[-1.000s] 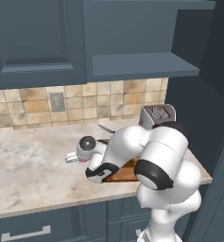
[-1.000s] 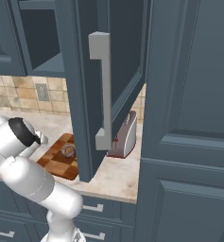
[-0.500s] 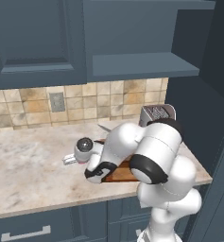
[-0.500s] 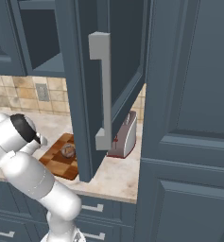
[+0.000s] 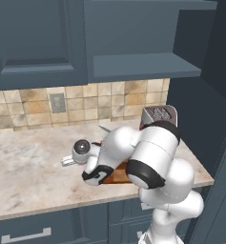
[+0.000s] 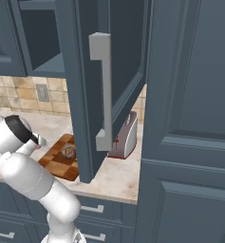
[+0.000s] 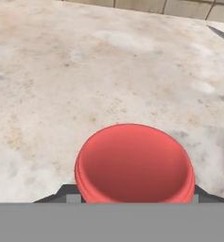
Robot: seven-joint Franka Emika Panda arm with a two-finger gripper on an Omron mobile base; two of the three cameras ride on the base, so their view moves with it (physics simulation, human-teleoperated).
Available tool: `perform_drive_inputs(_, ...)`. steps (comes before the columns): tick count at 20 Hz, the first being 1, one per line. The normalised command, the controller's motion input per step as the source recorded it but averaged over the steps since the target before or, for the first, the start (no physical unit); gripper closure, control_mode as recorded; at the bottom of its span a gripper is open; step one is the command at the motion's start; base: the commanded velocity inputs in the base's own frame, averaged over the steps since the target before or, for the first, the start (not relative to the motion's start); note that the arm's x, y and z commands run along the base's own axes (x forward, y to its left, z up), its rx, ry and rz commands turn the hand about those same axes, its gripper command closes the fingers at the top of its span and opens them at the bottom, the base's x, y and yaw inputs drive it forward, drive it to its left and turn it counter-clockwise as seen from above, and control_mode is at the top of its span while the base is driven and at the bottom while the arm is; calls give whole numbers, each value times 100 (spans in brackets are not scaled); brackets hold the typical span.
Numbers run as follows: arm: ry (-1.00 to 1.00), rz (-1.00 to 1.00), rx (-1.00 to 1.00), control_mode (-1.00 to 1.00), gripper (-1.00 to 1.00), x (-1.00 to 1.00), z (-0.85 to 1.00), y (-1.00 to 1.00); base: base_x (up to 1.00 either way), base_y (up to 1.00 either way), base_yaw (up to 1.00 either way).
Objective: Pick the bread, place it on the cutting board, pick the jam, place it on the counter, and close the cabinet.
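- The end effector (image 7: 134, 196) is clenched on the jam (image 7: 134, 163); the jar's red lid sits between the fingertips at the hand view's 6 o'clock, over the beige marbled table (image 7: 61, 71).
- In the right base view the bread (image 6: 68, 151) rests on the cutting board (image 6: 57, 163), around its middle.
- The cabinet (image 6: 92, 85) door stands swung open, its silver bar handle (image 6: 104, 90) facing out.
- A toaster (image 6: 125, 137) stands at the board's 3 o'clock.
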Motion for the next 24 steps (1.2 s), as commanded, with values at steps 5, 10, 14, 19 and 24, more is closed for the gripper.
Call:
perform_drive_inputs(5, 0, 0, 0, -100, -100, 0, 0, 0, 0, 0, 0)
perform_drive_inputs(10, 0, 0, 0, -100, -100, 0, 0, 0, 0, 0, 0)
perform_drive_inputs(14, 0, 0, 0, -100, -100, -3, 0, 0, 0, 0, 0)
perform_drive_inputs(19, 0, 0, 0, -100, -100, -18, 3, 0, 0, 0, 0)
perform_drive_inputs(24, 0, 0, 0, -100, -100, -28, 11, 0, 0, 0, 0)
